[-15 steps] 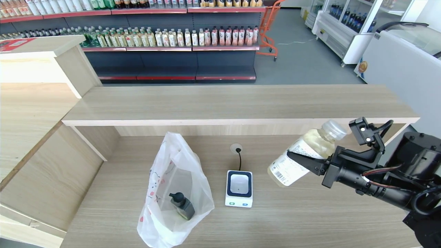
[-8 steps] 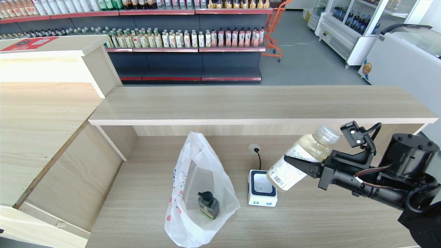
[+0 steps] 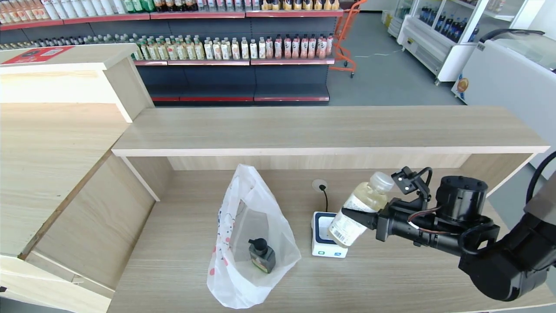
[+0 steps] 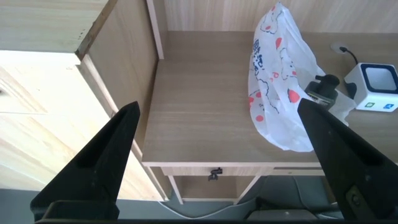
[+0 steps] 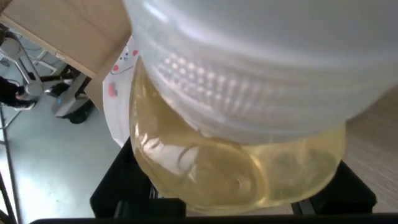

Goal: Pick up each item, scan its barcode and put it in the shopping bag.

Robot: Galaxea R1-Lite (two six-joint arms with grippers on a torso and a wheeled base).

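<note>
My right gripper [image 3: 357, 216] is shut on a clear bottle [image 3: 357, 209] of pale yellow drink with a white label and cap. The bottle is tilted, its lower end hanging just over the white barcode scanner [image 3: 323, 237] on the counter. The right wrist view looks along the bottle [image 5: 236, 124] from its cap end. A white shopping bag [image 3: 252, 243] with red prints stands open left of the scanner, with a dark pump bottle [image 3: 261, 255] inside. In the left wrist view my left gripper [image 4: 217, 162] is open over the counter's left edge, well apart from the bag [image 4: 280, 93].
The scanner's black cable [image 3: 325, 198] runs to a grommet at the back. A raised wooden ledge [image 3: 321, 130] borders the counter's far side and a side panel [image 3: 87, 217] its left. Store shelves and freezers stand beyond.
The camera shifted over the first half second. My right arm has lowered and moved left, bringing the bottle's lower end down over the scanner.
</note>
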